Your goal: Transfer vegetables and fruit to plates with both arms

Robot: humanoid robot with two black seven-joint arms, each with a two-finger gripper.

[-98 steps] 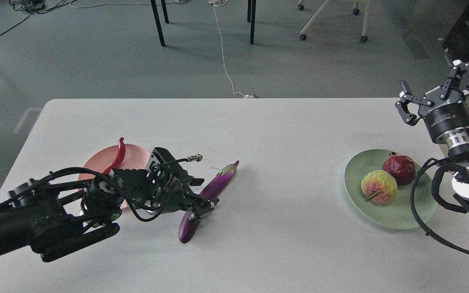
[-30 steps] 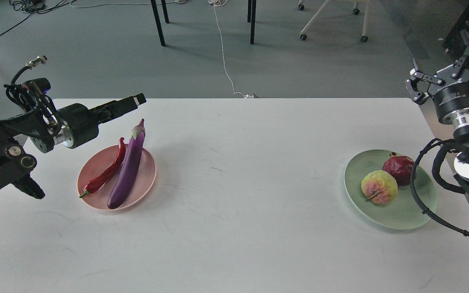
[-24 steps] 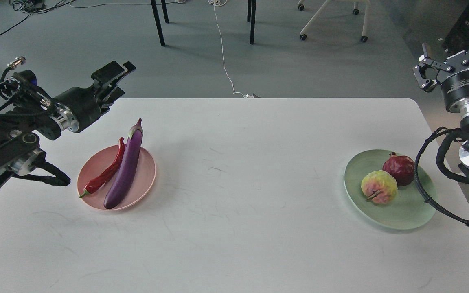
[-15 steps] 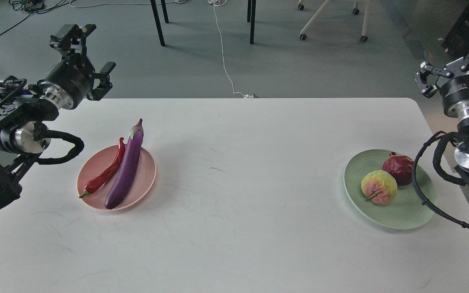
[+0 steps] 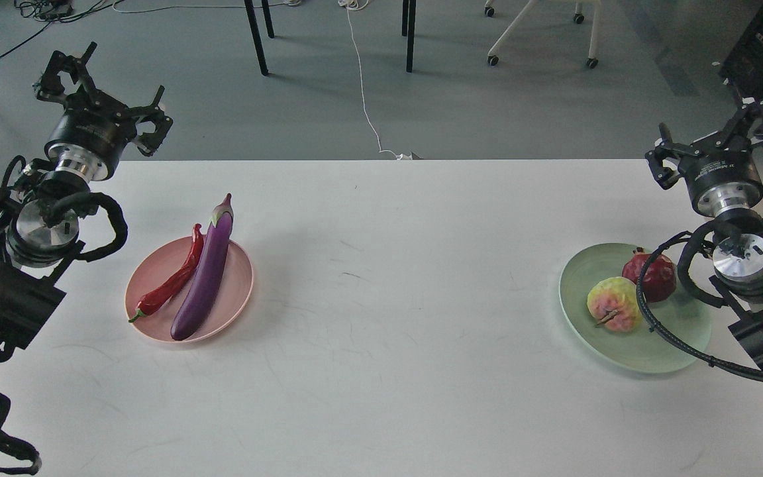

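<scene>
You are looking down on a white table (image 5: 381, 371) with both arms drawn out to its two sides. Your left gripper (image 5: 100, 86) is hanging above the far left corner, past the table's far edge, with its fingers spread wide and nothing between them. Your right gripper (image 5: 719, 142) is sitting at the far right corner, likewise spread wide and holding nothing.

The pink plate (image 5: 236, 291) is lying on the left part of the table, well in from the left and near edges. The eggplant (image 5: 204, 278) is resting across it on a slant, its capped end sticking out over the far rim and its blunt end reaching the near rim. The chili pepper (image 5: 173, 281) is lying just beside it on the left, touching or almost touching it, with its green stem at the near left rim.

The green plate (image 5: 646, 351) is sitting near the right edge. The pomegranate (image 5: 653, 277) and the bumpy fruit (image 5: 613, 305) are resting on it side by side, touching. A black cable (image 5: 660, 328) from your right arm is looping over this plate, crossing in front of the pomegranate.

Between the two plates a wide bare stretch of tabletop is running from far edge to near edge.
</scene>
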